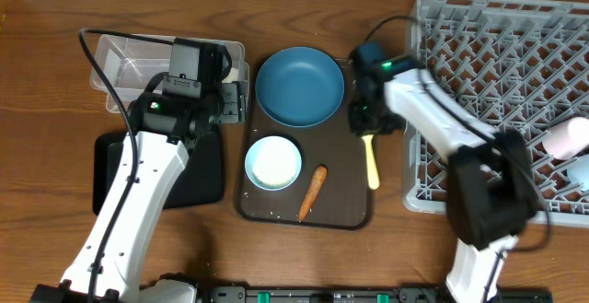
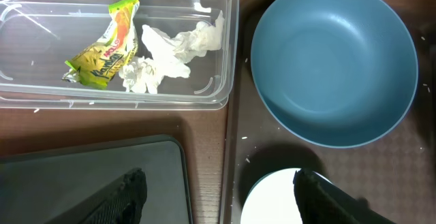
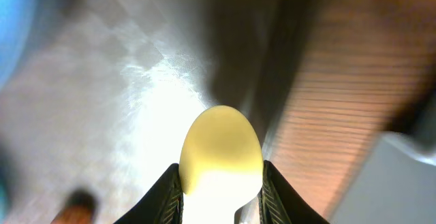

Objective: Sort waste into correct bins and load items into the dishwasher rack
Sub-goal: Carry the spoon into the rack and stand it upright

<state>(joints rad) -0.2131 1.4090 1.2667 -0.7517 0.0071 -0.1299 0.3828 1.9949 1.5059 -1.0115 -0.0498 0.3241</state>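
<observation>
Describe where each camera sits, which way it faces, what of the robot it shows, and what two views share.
Overhead: fixed above the table, facing straight down; both arms show, with the brown tray and dishwasher rack.
Left wrist: on the left arm, facing down at the clear tub and blue plate; its fingertips show.
Right wrist: low over the tray, facing the yellow spoon between its fingers.
Shared: overhead and left wrist both show the plate.

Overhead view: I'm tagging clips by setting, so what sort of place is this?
Likely a tabletop staged for dish clearing, not a real kitchen: a wooden table, a grey dishwasher rack on it, and a brown serving tray holding a blue plate.
</observation>
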